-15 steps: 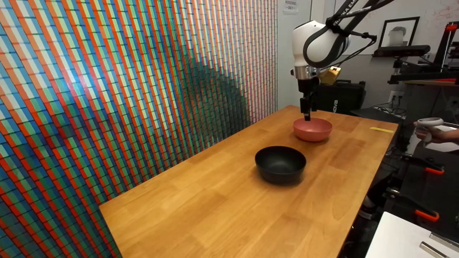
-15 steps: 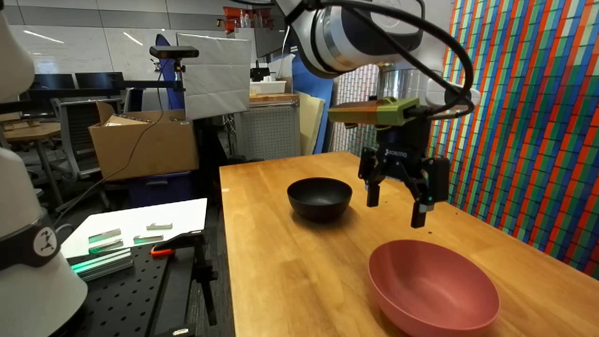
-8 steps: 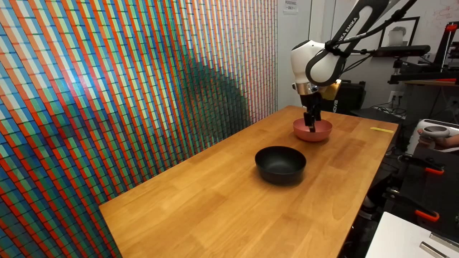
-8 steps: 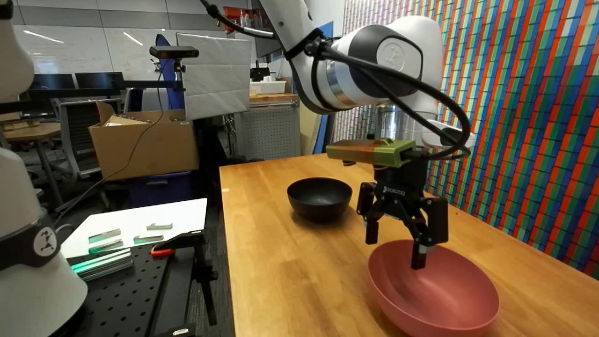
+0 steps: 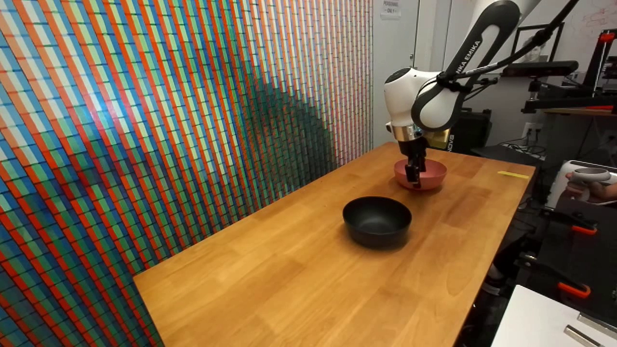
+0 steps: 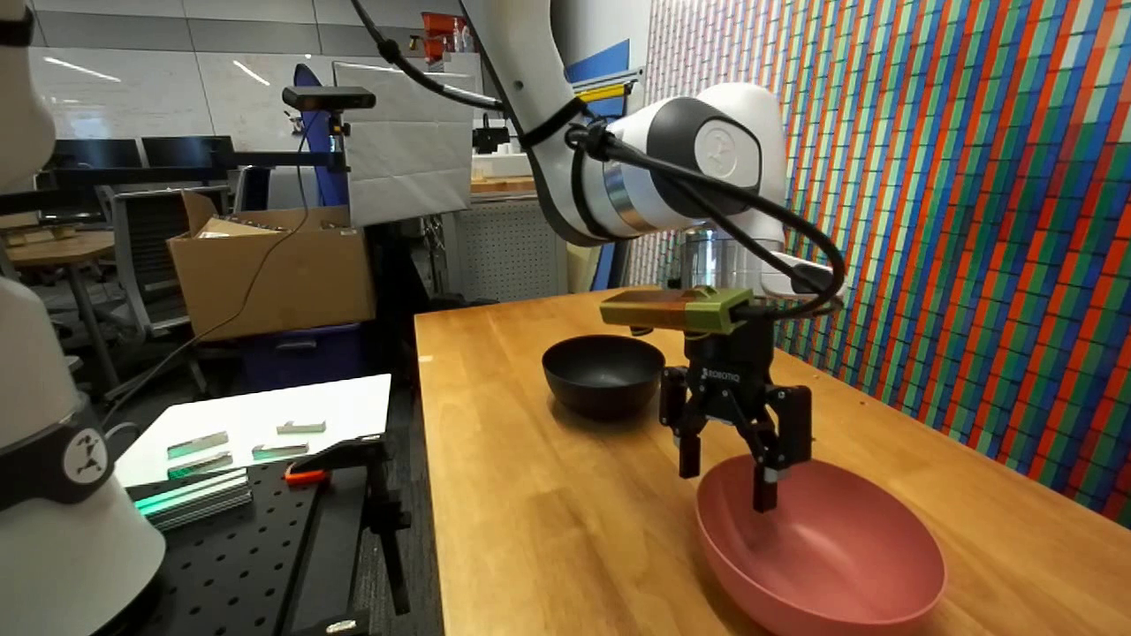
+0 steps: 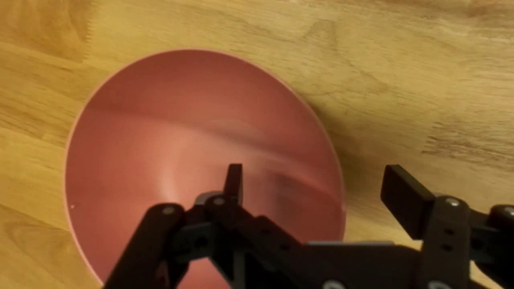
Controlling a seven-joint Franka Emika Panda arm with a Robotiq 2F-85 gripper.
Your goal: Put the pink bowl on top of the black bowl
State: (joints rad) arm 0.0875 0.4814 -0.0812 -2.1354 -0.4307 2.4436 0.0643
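As it is coming lower, gripper [image 7: 315, 180]: standing wide, straddling the rim [image 7: 343, 200].
Pink bowl [image 7: 196, 148]: lying beneath, likely becoming graspable.

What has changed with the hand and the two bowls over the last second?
The open hand came down; one finger is over or inside the pink bowl, the other outside it. Nothing was gripped or released. Both bowls stayed put.

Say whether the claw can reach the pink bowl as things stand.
Probably yes: in the wrist view the claw is open across the rim of the pink bowl, and nothing visible blocks it.
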